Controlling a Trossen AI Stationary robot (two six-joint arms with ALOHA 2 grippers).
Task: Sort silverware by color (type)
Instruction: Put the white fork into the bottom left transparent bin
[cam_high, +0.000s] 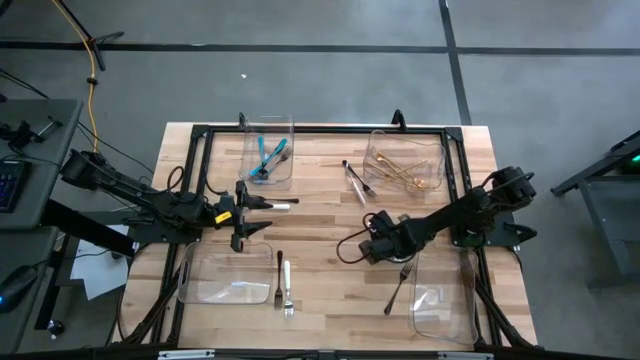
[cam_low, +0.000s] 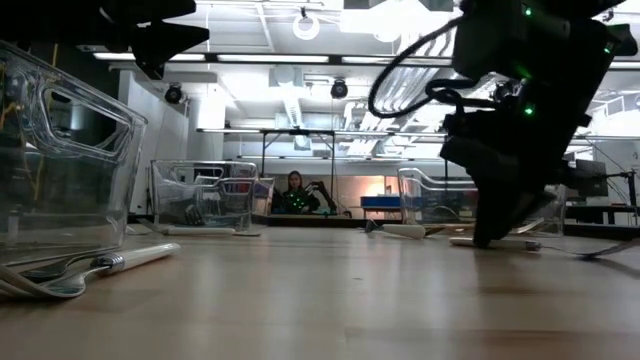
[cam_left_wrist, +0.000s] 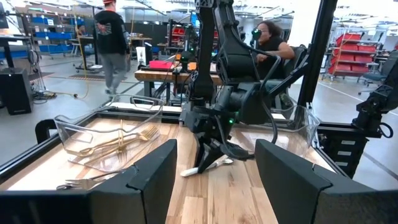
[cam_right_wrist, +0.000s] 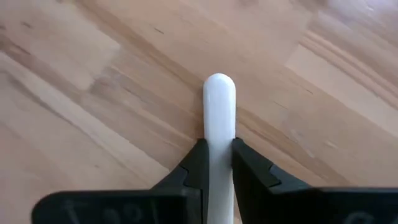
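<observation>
My right gripper stands over the table's middle, pointing down, shut on a white-handled utensil. My left gripper hovers open left of centre, with nothing between its fingers. Another white-handled piece lies on the table by its far finger. A white-handled fork and a dark one lie by the near-left bin. A dark fork lies near the right gripper. Dark utensils lie farther back. Teal pieces and gold forks sit in the far bins. My right gripper pinches the white handle between its two fingers, a little back from its rounded free end. The fingers come from above and stand on either side of the handle. In the left wrist view the handle's white end sits low at the tabletop.
Clear bins stand at the four corners: far left, far right, near left, near right. A black frame rims the table. People show in the room beyond the table.
</observation>
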